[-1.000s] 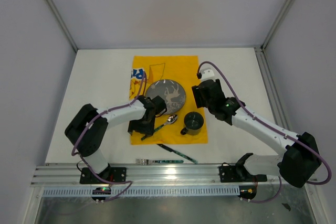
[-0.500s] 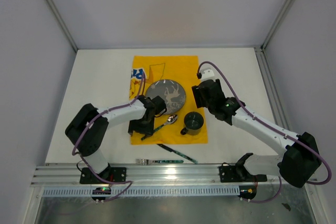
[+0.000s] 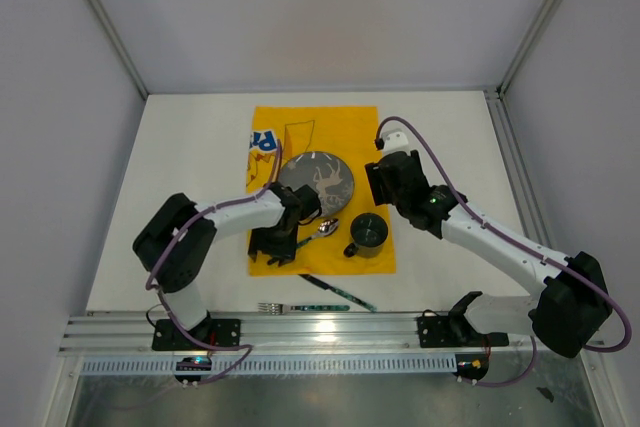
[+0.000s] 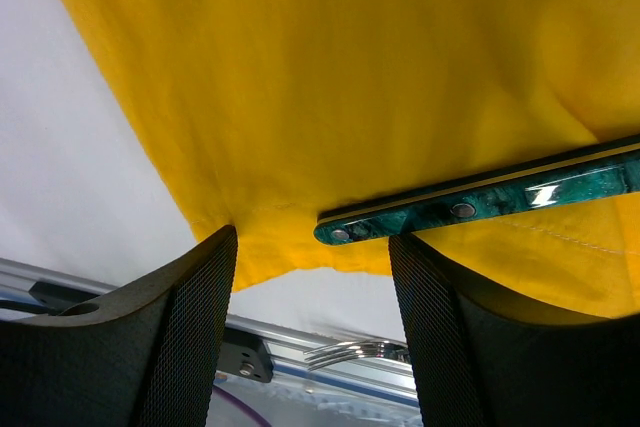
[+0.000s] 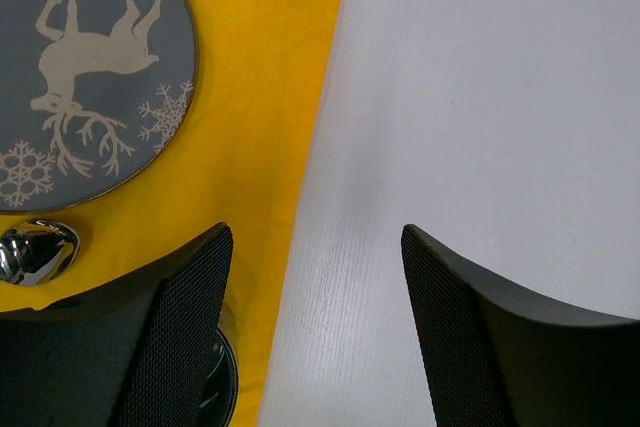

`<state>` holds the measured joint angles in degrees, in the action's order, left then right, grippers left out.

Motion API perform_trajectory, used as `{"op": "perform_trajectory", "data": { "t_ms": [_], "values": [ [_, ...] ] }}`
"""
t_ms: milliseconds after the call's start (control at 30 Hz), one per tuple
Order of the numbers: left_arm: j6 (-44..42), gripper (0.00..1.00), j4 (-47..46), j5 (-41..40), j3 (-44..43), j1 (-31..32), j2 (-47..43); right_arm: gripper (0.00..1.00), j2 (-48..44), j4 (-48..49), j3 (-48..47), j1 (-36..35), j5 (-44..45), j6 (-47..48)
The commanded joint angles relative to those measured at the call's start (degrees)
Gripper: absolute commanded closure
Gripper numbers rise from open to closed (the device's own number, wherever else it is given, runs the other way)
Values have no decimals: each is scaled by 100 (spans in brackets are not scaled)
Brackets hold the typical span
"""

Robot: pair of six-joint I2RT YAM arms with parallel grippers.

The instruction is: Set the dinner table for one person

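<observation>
The white dinner table [image 3: 190, 177] bears a yellow cloth [image 3: 315, 127]. On the cloth lie a grey deer plate [image 3: 316, 183], a dark mug [image 3: 367, 233] and a spoon [image 3: 322, 230]. My left gripper [image 3: 272, 250] is open at the cloth's near left corner. In the left wrist view the left gripper [image 4: 312, 242] straddles the end of the spoon's teal handle [image 4: 480, 202], touching nothing. My right gripper [image 3: 383, 184] is open and empty. In the right wrist view the right gripper [image 5: 315, 237] hangs over the cloth's right edge, with the plate [image 5: 90, 77] at upper left.
A green-handled knife [image 3: 335, 292] and a fork [image 3: 285, 307] lie on the bare table near the front rail. The fork's tines [image 4: 360, 352] show between the left fingers. Grey walls enclose the table on three sides.
The left arm's elbow has swung slightly to the right; its gripper stays at the cloth's corner. The right arm has not moved.
</observation>
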<state>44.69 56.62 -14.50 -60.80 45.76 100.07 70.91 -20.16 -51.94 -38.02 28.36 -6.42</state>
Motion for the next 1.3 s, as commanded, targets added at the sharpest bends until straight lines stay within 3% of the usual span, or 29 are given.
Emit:
{"op": "perform_trajectory", "data": {
  "t_ms": [0, 433, 1267],
  "values": [
    [14, 35, -73, -501, -125, -5, 267, 27, 19, 267, -79, 23, 47, -53],
    [-48, 35, 332, -659, -705, 3, 320, 27, 36, 259, -61, 23, 38, -44],
    [31, 35, 385, -1098, -609, -120, 346, 27, 36, 259, 18, 23, 47, -9]
  ]
}}
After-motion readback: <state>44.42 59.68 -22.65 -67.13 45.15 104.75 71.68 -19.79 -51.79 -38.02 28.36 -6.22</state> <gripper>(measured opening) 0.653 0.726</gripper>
